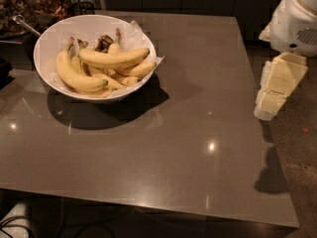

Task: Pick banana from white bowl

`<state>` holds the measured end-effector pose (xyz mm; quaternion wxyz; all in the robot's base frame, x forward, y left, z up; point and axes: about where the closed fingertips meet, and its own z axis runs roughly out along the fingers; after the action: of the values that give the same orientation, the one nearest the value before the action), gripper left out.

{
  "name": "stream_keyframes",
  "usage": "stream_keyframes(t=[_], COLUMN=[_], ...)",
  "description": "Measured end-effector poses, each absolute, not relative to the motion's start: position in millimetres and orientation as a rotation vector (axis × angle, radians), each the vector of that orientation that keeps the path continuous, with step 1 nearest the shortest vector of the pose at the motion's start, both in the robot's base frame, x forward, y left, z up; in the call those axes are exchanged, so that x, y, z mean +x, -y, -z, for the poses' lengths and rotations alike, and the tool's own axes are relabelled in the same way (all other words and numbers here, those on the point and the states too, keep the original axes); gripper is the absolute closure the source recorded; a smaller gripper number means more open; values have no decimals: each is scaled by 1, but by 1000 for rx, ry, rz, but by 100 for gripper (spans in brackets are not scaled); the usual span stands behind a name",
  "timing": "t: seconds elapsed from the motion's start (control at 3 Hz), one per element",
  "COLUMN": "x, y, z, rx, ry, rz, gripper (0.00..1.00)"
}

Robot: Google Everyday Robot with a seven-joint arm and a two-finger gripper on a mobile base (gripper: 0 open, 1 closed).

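White and glossy, the white bowl [43,37] sits on the far left part of the grey-brown worktop [188,148], lined with crumpled white paper [136,33] that sticks out over its right rim. Inside lies a bunch of yellow bananas with their dark stems gathered toward the far side. The banana [114,59], long, plump and only gently curved, rests on top of the pile, lying left to right across the middle of the bowl with its brownish tip at the right. A strongly curved banana [74,78] hugs the bowl's left wall beneath it, and shorter bananas [133,71] lie under its right half. The claw [272,101], cream-coloured, hangs beyond the worktop's right edge below the robot's white body [297,19], well apart from the bowl and touching none of the fruit; it is fully open. Its shadow falls on the worktop to the near right.
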<state>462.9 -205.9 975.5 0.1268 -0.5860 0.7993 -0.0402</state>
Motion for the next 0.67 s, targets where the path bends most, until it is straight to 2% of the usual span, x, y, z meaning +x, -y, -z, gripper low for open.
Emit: stream_keyframes(t=[0.33, 0.67], x=[512, 517], y=[162, 156], z=[-952, -955], rx=[-1825, -1799], ry=[-2391, -2357], rz=[125, 131], gripper=[0, 0])
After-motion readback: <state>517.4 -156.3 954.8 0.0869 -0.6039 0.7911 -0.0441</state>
